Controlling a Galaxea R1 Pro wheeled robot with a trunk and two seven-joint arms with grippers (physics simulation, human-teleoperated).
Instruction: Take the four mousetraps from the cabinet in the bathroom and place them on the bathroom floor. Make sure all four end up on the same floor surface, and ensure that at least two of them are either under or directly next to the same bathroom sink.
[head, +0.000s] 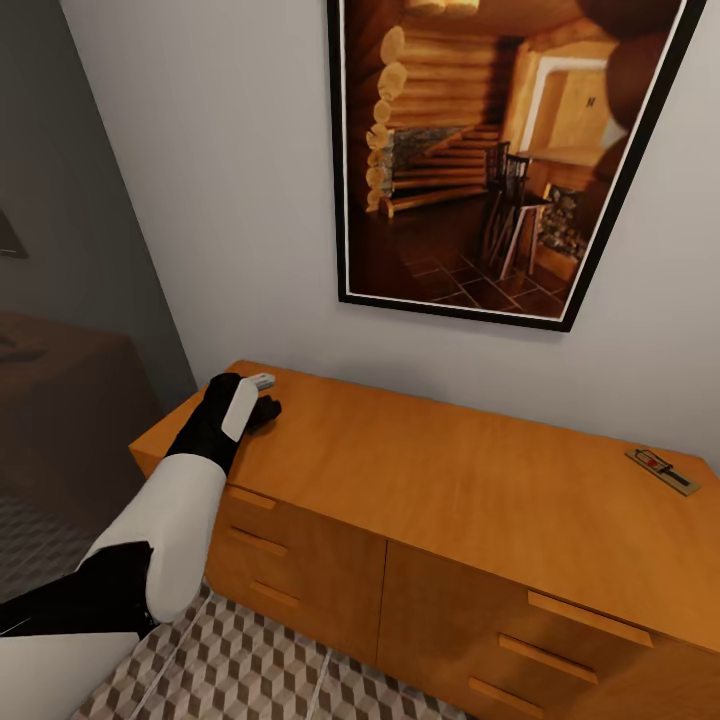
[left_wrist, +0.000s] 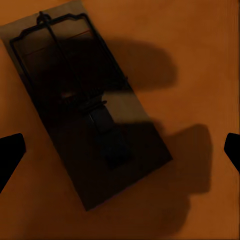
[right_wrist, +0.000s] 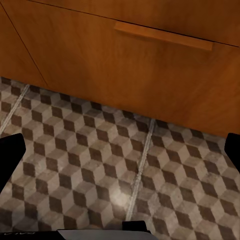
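My left fingers (left_wrist: 11, 155) are spread wide above a flat dark-brown mousetrap (left_wrist: 90, 110) lying on the orange-brown wooden cabinet's surface (head: 450, 470). My right fingers (right_wrist: 12, 150), spread too, hang over the cube-patterned tile floor (right_wrist: 100, 170).

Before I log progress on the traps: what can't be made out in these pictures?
- Head view: the left gripper covers any mousetrap under it on the cabinet.
- Head view: the far mousetrap is too small for detail.
- Left wrist view: the near mousetrap is darkened by the gripper's shadow.
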